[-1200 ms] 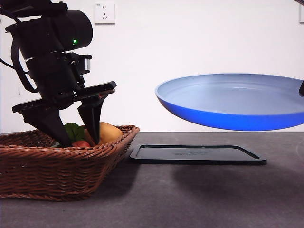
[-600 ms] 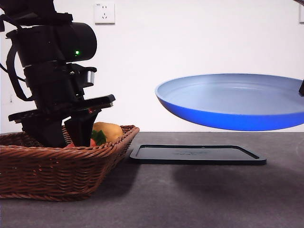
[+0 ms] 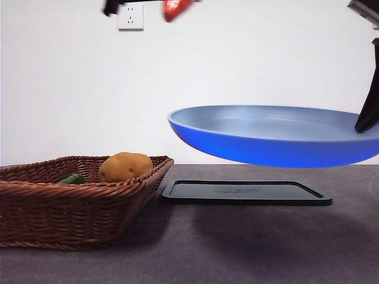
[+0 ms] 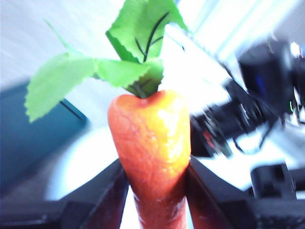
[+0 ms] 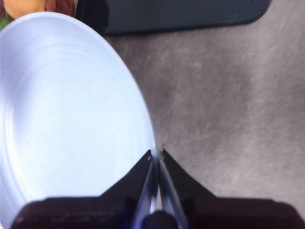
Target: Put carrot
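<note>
The carrot (image 4: 152, 148) is red-orange with green leaves at its thick end. My left gripper (image 4: 155, 191) is shut on it, the jaws pressing both its sides. In the front view only the carrot's tip (image 3: 176, 8) shows at the top edge, high above the gap between basket and plate. My right gripper (image 5: 156, 157) is shut on the rim of a blue plate (image 5: 66, 114) and holds it in the air (image 3: 278, 136) above the black tray (image 3: 246, 193).
A brown wicker basket (image 3: 71, 207) stands at the left with a yellow-brown potato (image 3: 125, 167) and a small green vegetable (image 3: 73, 178) in it. The dark grey table (image 3: 237, 248) spreads in front. A wall socket (image 3: 130, 16) is behind.
My left gripper has risen out of the basket to the top edge with the carrot in it. The blue plate has shifted left and slightly lower.
</note>
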Action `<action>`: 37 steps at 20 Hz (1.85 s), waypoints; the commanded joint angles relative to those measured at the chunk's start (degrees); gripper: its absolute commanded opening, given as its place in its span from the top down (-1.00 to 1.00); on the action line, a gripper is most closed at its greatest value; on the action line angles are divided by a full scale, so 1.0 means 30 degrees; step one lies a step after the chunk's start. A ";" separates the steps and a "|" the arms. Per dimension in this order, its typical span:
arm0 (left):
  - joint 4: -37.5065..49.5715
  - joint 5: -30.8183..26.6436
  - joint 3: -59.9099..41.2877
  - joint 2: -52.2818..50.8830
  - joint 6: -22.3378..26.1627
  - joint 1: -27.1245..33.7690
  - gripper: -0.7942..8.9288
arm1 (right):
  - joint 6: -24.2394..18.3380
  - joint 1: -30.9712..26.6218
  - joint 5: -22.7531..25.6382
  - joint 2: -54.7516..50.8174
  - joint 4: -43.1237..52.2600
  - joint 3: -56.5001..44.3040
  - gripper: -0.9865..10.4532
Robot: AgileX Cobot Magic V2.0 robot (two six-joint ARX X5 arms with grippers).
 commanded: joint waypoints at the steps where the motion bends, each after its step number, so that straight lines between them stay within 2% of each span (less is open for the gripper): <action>1: -0.0357 -0.1880 0.0219 0.1377 0.0080 -0.1938 0.58 | 0.0401 0.0707 -0.0066 0.0277 0.0262 0.0204 0.82; 5: -0.0736 -0.3300 0.0226 0.3927 0.0466 -0.3497 0.58 | 0.0466 0.1450 0.0051 0.0386 0.0255 0.0204 0.82; 9: -0.2062 -0.3767 0.0226 0.5435 0.0539 -0.3803 0.57 | 0.0605 0.1603 0.0051 0.0415 0.0248 0.0204 0.82; 13: -0.2339 -0.3825 0.0226 0.5406 0.0838 -0.3905 0.35 | 0.0612 0.1603 0.0066 0.0423 0.0248 0.0204 0.82; 18: -0.2674 -0.3694 0.0226 0.3898 0.0401 -0.3781 0.35 | 0.0699 0.1574 0.0124 0.0561 0.0248 0.0204 0.82; 23: -0.4896 -0.3861 0.0226 -0.0372 0.0517 -0.3366 0.35 | 0.0503 0.0794 0.0095 0.2623 0.0612 0.0721 0.82; 25: -0.6280 -0.5049 0.0226 -0.2412 0.0663 -0.3096 0.35 | 0.0270 0.0124 0.0029 0.4065 0.1326 0.1370 0.82; 28: -0.7927 -0.7832 0.0226 -0.5158 0.1013 -0.2900 0.35 | -0.0364 -0.0823 0.0051 0.6849 0.2157 0.3162 0.82; 33: -0.9872 -1.1730 0.0226 -0.7584 0.0976 -0.2900 0.17 | -0.0765 -0.1785 -0.0058 1.2218 0.3082 0.7308 0.82; 37: -1.0841 -1.1897 0.0226 -0.7650 0.0962 -0.2900 0.17 | -0.0641 -0.2186 -0.0044 1.6101 0.3140 1.0608 0.82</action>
